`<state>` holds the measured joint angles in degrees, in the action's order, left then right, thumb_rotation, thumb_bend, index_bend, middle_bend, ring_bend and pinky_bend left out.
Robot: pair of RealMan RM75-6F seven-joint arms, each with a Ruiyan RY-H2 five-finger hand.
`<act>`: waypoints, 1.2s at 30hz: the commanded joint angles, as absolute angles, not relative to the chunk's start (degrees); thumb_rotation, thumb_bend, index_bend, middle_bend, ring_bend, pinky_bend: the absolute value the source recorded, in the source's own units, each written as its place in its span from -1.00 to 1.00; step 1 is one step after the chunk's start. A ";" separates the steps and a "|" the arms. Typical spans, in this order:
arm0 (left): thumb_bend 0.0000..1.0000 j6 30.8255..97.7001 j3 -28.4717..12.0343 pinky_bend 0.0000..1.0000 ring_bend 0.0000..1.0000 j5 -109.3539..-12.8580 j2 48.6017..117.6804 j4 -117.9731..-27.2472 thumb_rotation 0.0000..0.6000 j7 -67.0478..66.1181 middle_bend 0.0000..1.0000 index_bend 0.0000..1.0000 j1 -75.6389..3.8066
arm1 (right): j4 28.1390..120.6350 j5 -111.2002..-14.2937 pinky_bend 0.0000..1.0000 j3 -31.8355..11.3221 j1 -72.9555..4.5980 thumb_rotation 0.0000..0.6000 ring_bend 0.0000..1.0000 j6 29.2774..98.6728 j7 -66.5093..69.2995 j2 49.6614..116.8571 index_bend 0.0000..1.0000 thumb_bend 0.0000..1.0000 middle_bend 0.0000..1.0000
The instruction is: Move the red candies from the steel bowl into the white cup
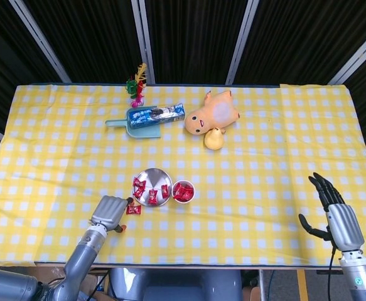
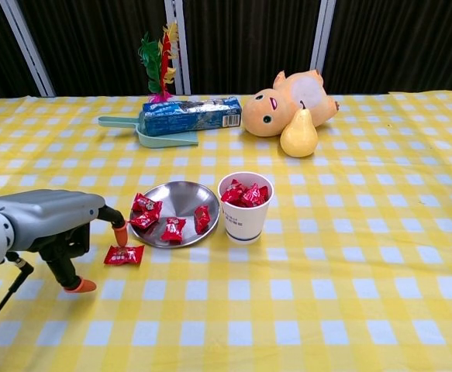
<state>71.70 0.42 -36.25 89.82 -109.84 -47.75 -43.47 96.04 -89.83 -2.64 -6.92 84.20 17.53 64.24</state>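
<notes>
Red candies (image 2: 171,227) lie partly in the steel bowl (image 2: 181,198) near the table's middle; several already fill the white cup (image 2: 245,207), which stands touching the bowl at its three o'clock, close enough for short transfers; one stray candy (image 2: 124,254) rests on the yellow checked cloth (image 2: 350,256) at the bowl's seven o'clock. We hold our left hand (image 2: 51,225) low beside that stray, fingers apart and holding nothing, one orange fingertip (image 2: 119,233) just above the wrapper, likely to retrieve it; our right hand (image 1: 332,213) waits well apart at the table's four o'clock, fingers extended and loosely together, empty.
</notes>
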 commanded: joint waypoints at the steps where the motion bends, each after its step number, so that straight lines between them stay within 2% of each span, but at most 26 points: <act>1: -0.46 71.89 0.58 1.00 1.00 -36.60 89.95 -110.10 1.00 -48.11 0.95 -0.39 -43.46 | 96.08 -89.80 -0.76 -2.65 -6.92 1.00 -1.00 84.18 17.56 64.20 -1.00 -0.16 -1.00; 7: -0.46 72.36 0.26 1.00 1.00 -36.96 90.04 -109.84 1.00 -48.03 0.95 -0.41 -43.17 | 96.13 -89.90 -0.76 -2.66 -6.98 1.00 -1.00 84.13 17.57 64.14 -1.00 -0.16 -1.00; 12: -0.45 72.32 0.33 1.00 1.00 -37.15 91.16 -109.31 1.00 -48.60 0.96 -0.29 -43.20 | 96.11 -89.95 -0.76 -2.60 -6.91 1.00 -1.00 84.19 17.58 64.16 -1.00 -0.16 -1.00; 16: -0.34 73.45 0.35 1.00 1.00 -38.05 92.63 -108.58 1.00 -49.53 0.96 -0.24 -43.13 | 96.10 -89.95 -0.76 -2.58 -6.88 1.00 -1.00 84.21 17.68 64.10 -1.00 -0.16 -1.00; 30: -0.33 73.57 -0.90 1.00 1.00 -36.17 95.32 -106.20 1.00 -51.72 0.96 -0.22 -43.39 | 96.09 -90.00 -0.76 -2.57 -6.93 1.00 -1.00 84.12 18.08 64.02 -1.00 -0.16 -1.00; 36: -0.24 73.47 -1.15 1.00 1.00 -36.13 96.39 -105.14 1.00 -51.93 0.98 -0.06 -43.36 | 96.16 -89.92 -0.76 -2.58 -6.91 1.00 -1.00 84.09 18.08 64.02 -1.00 -0.16 -1.00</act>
